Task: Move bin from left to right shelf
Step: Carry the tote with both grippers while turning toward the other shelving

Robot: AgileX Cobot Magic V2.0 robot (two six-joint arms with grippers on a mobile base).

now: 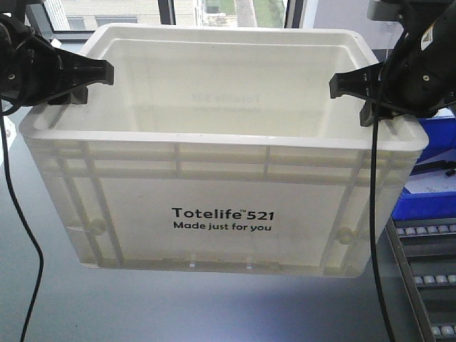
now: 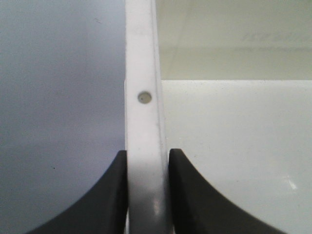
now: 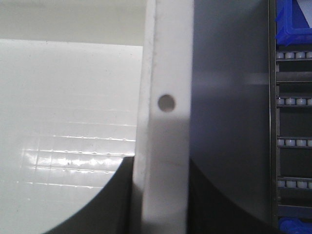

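The white bin [image 1: 221,214], printed "Totelife 521", hangs in the air and fills the front view. My left gripper [image 1: 89,82] is shut on its left rim [image 2: 146,126], one black finger [image 2: 105,200] outside the wall and one inside. At the opposite side my right gripper [image 1: 363,92] is shut on the right rim [image 3: 165,146], with its inner finger [image 3: 105,204] in the bin. The bin is empty. The right shelf [image 1: 427,278] shows at the lower right, its roller lanes [image 3: 292,141] just beyond the bin's right wall.
A blue bin [image 1: 427,171] sits on the shelf right of the white bin, and another blue bin [image 3: 292,24] shows at the bottom right of the right wrist view. A grey table [image 1: 43,299] lies below. Windows [image 1: 107,13] are behind.
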